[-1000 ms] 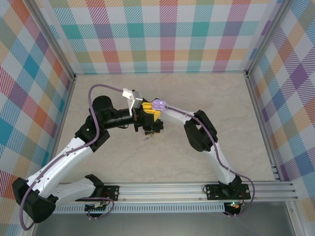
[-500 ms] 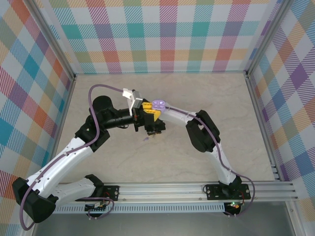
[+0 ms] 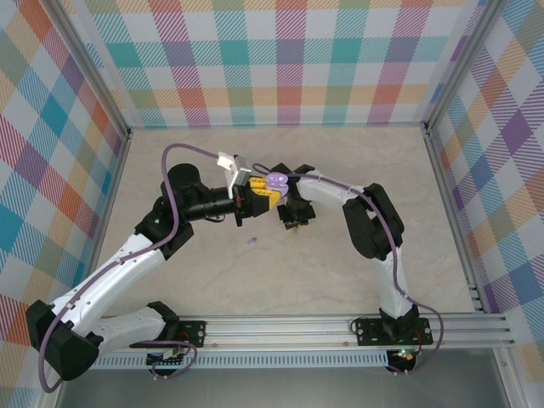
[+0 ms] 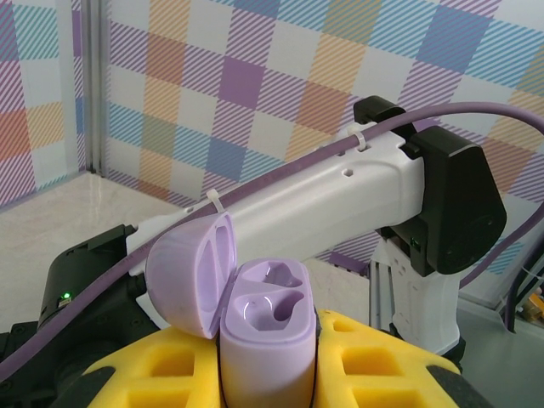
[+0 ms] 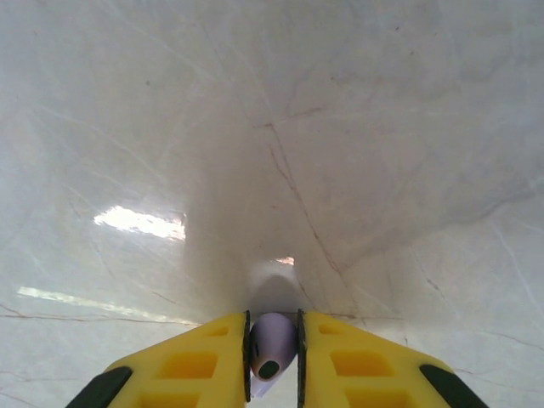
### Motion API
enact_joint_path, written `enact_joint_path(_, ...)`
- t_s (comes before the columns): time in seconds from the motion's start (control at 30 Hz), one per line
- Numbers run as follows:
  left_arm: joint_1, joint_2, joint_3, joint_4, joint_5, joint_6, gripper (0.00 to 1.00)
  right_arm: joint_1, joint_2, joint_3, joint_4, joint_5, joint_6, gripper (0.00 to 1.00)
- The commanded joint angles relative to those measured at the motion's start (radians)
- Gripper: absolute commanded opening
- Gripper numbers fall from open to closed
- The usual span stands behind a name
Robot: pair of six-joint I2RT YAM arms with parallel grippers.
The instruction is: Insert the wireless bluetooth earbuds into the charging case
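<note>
Top: left gripper [image 3: 265,194] clamped on open lilac charging case [image 3: 274,180]; right gripper [image 3: 297,219] jaws hard to see; tiny purple bit [image 3: 252,240] on table [image 3: 204,263], unclear what. L wrist: both sockets empty, case bottom cut off. R wrist: clamped on pale earbud [image 5: 273,338], end cut off.

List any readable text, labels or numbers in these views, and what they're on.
None legible.
The charging case: plain lilac, no logo.
The earbud in the right tool: unmarked.
The electronics at the left arm's base: too small to read.
</note>
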Motion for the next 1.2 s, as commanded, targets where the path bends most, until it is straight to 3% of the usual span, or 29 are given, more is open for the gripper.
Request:
enact_joint_path(0.0,0.013,0.0,0.001,0.003,0.003,-0.008,0.15,0.006,-0.029,-0.023,-0.013,-0.009,-0.058,0.22)
enact_joint_path(0.2,0.012,0.001,0.008,0.0,0.003,-0.009,0.15,0.005,-0.016,-0.018,-0.025,-0.019,-0.005,0.33)
enact_joint_path(0.3,0.012,0.003,0.014,-0.008,0.006,-0.007,0.15,0.005,-0.011,-0.014,-0.033,-0.016,0.02,0.33)
enact_joint_path(0.63,0.013,0.004,0.017,-0.016,0.009,-0.007,0.15,0.005,-0.025,-0.029,-0.03,0.035,0.086,0.19)
enact_joint_path(0.93,0.012,0.012,-0.005,-0.002,-0.023,-0.026,0.15,-0.051,-0.21,-0.177,0.155,-0.003,0.11,0.14)
enact_joint_path(1.17,0.012,0.017,-0.034,0.045,-0.053,-0.054,0.15,-0.146,-0.454,-0.373,0.338,-0.099,0.139,0.13)
